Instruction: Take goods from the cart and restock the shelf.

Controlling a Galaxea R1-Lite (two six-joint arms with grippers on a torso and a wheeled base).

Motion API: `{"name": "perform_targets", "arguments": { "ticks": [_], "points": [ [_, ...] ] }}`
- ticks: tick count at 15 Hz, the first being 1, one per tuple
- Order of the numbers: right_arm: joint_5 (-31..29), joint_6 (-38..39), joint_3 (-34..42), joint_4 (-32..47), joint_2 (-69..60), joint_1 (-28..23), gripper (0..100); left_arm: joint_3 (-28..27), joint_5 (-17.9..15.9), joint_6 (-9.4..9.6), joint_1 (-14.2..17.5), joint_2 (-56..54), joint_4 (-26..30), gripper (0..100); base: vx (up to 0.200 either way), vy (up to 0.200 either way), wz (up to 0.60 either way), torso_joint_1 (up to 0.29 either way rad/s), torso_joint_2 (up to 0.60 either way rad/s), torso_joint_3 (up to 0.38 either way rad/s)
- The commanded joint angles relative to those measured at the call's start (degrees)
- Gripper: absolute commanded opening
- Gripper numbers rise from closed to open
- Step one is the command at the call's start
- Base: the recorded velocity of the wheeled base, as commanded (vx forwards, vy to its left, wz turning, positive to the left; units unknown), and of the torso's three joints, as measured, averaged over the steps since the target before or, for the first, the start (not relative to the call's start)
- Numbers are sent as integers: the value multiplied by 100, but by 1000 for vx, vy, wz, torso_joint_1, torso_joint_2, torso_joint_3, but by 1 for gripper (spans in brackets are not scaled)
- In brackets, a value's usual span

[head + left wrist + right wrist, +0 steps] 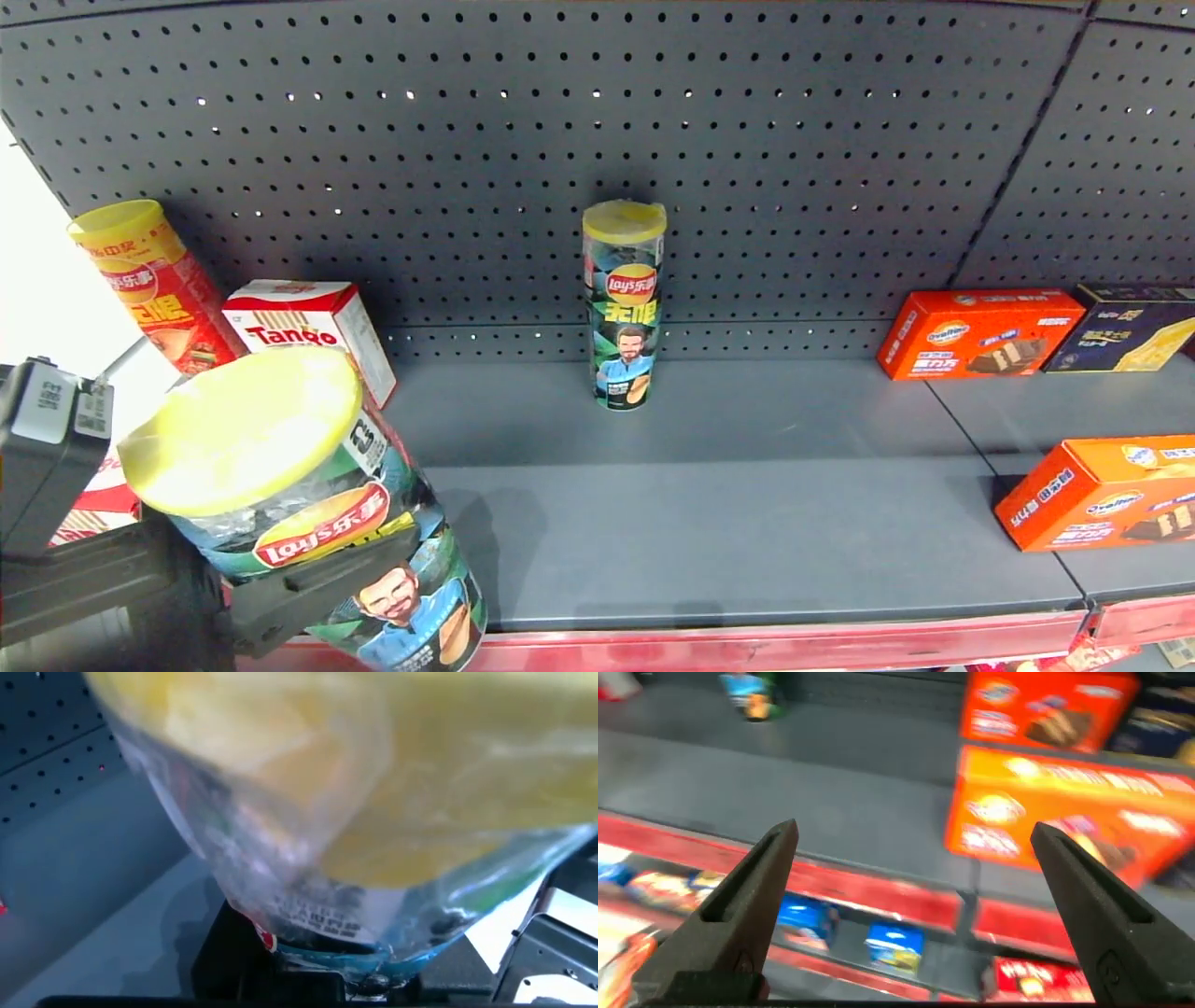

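Chip canister (308,504) tight in left claw (229,569), head view; right claw (915,835) apart, own wrist view

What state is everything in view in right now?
Held chip can: lid on, tilted, in left gripper.
Middle chip can: upright, lid on.
Red chip can: standing, lid on.
White box: closed, standing.
Back orange box: closed.
Front orange box: closed, standing on its long edge.
Dark box: closed.
Right gripper: fingers open, empty.

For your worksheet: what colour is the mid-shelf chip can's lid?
Yellow round plastic lid, best in head view.
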Motion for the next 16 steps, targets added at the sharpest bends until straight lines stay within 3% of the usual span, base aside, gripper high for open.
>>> {"name": "perform_targets", "arguments": {
  "ticks": [1, 4, 5, 8, 12, 15, 16],
  "points": [
    [69, -4, -605, -234, 1237, 207, 100, -42, 10, 10, 7, 14, 0, 0, 0, 0, 0, 0, 0, 0],
    [95, 5, -895, -365, 1923, 567, 100, -191, 36, 2, 51, 49, -9, 0, 0, 0, 0, 0, 0, 0],
    [51, 66, -965, -858, 2389, 840, 100, -209, 80, 2, 60, 49, -9, 0, 0, 0, 0, 0, 0, 0],
    [60, 66, -1027, -2053, 3364, 937, 100, -130, 124, -16, 51, 6, 0, 0, 0, 0, 0, 0, 0, 0],
    [78, 57, -1598, -2158, 4032, 1165, 100, -261, 124, -34, 51, 14, -9, 0, 0, 0, 0, 0, 0, 0],
    [649, 13, -2354, -2317, 4876, 1315, 100, -261, 124, -34, 51, 14, -9, 0, 0, 0, 0, 0, 0, 0],
    [1080, -259, -2688, -2580, 5324, 1191, 100, -235, 124, -42, 51, 14, -9, 0, 0, 0, 0, 0, 0, 0]
  ]
}}
